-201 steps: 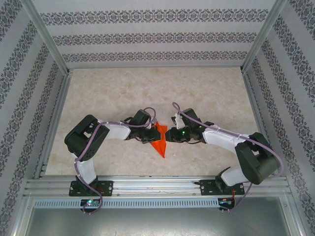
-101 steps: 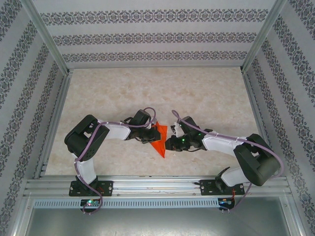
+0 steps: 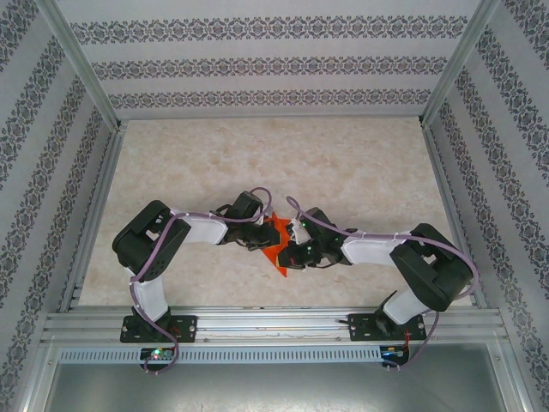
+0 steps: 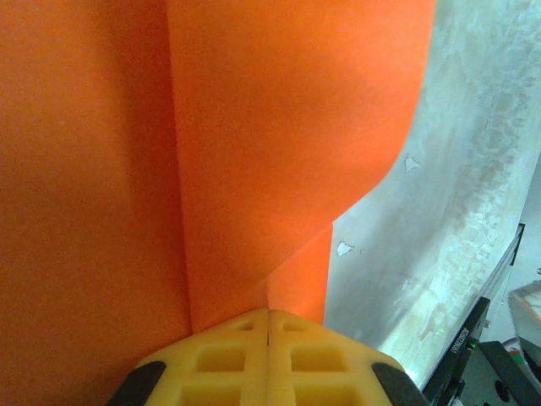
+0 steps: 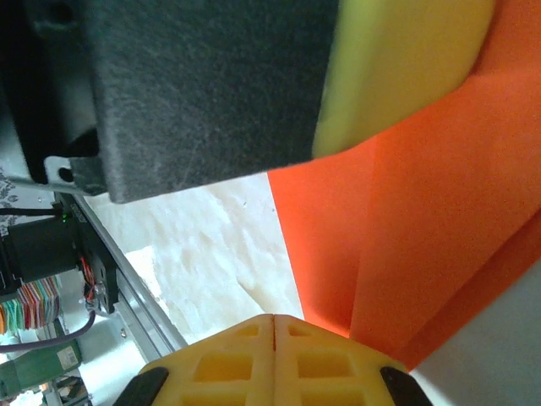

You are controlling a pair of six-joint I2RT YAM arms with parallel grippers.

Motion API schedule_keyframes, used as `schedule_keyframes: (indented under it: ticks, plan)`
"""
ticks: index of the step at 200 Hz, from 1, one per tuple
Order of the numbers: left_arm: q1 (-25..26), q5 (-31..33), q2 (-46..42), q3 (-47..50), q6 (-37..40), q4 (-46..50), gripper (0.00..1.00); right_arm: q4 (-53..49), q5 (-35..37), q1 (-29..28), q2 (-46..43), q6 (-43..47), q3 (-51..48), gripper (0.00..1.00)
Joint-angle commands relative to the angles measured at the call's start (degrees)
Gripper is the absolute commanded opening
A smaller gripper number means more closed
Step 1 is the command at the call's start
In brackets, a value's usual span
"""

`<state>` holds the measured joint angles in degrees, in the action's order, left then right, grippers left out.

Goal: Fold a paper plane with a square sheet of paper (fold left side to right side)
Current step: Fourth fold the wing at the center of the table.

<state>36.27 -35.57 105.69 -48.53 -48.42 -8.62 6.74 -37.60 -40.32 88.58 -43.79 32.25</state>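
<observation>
Paper status: thin bright orange-red creased paper sheet [image 3: 276,253] lies on pale marbled desk [image 3: 257,154], between both arms | left tool [image 4: 269,317]: clenched, tips pressed onto the sheet, likely pinning it against sliding | right tool [image 5: 275,321]: clenched, tips at the sheet's edge, probably to flatten the crease

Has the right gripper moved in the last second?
Yes. The right gripper has swung left and toward the near rail, from clear of the orange paper to over its right edge, fingers shut.
</observation>
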Motion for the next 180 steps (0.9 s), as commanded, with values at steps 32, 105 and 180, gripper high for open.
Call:
schedule_keyframes:
  ticks: [32, 105, 180]
  plan:
    - [0.38, 3.14, 1.85, 1.62, -0.29, 5.49, 0.0, 1.28, 0.67, -1.21, 1.69, -0.73, -1.12, 0.01]
    - [0.38, 3.21, 1.89, 1.41, -0.12, 5.93, 0.0, 0.55, 1.74, -1.87, 1.17, -0.85, -2.69, 0.0]
    - [0.38, 3.23, 2.12, 1.15, -0.02, 6.23, 0.0, -0.33, 1.92, -2.42, 0.9, -0.71, -3.16, 0.01]
